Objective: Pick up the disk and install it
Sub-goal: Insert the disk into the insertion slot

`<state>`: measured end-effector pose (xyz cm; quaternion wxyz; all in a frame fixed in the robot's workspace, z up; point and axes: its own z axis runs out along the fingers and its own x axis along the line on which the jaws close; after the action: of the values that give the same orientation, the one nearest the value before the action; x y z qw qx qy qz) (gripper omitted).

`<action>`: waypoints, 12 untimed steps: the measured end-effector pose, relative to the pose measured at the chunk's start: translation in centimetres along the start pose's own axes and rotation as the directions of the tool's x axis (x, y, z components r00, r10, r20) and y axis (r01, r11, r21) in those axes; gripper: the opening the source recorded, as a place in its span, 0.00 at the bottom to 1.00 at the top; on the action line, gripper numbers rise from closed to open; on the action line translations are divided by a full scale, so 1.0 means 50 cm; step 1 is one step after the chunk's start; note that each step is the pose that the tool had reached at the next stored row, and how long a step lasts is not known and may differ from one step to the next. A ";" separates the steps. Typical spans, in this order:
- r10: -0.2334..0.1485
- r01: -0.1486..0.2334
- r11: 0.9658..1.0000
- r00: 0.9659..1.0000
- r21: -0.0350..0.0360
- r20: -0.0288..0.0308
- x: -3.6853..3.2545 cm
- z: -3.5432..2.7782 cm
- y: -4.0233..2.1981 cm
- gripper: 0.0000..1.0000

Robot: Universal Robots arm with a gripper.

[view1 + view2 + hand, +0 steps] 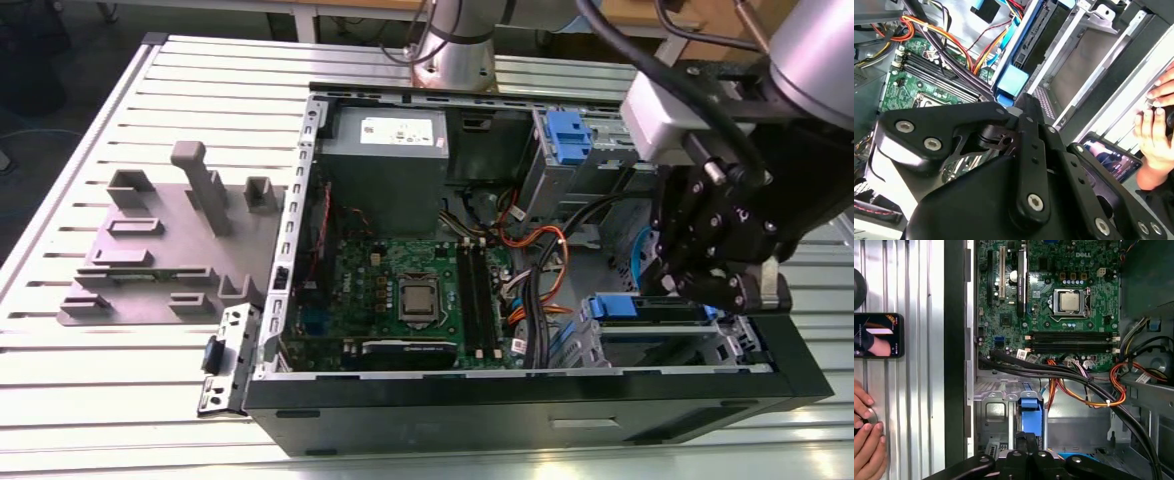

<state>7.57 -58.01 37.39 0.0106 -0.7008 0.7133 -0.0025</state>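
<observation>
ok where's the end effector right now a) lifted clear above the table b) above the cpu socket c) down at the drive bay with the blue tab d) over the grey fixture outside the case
c: in the exterior view the end effector sits right at the blue tab of the drive bay, inside the open computer case.

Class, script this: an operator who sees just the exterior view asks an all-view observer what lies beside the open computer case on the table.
Operator: My exterior view has the black pincer over the open black computer case. What is beside the case?
Observer: In both wrist views, a dark flat smartphone lies on the ribbed silver metal table.
Operator: Is anybody close?
Observer: Yes, a person's hand is over that table, near the smartphone.
</observation>
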 end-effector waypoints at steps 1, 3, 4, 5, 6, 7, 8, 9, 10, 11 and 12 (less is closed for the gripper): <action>0.000 0.000 1.000 1.000 0.000 0.000 0.000 0.004 0.000 0.11; 0.000 0.000 1.000 1.000 0.000 0.000 0.000 0.011 0.000 0.11; 0.000 0.000 1.000 1.000 0.000 0.000 0.000 0.015 0.000 0.11; 0.000 0.000 1.000 1.000 0.000 0.000 0.000 0.018 0.000 0.11; 0.000 0.000 1.000 1.000 0.000 0.000 0.000 0.022 0.000 0.11; 0.000 0.000 1.000 1.000 0.000 0.000 0.000 0.025 0.000 0.11; 0.000 0.000 1.000 1.000 0.000 0.000 0.001 0.029 0.000 0.11; 0.000 0.000 1.000 1.000 0.000 0.000 0.001 0.033 0.000 0.11; 0.000 0.000 1.000 1.000 0.000 0.000 0.001 0.035 0.000 0.11; 0.000 0.000 1.000 1.000 0.000 0.000 0.001 0.035 0.000 0.11; 0.000 0.000 1.000 1.000 0.000 0.000 0.001 0.035 0.000 0.11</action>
<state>7.58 -58.02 35.64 0.0105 -0.7008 0.7133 -0.0025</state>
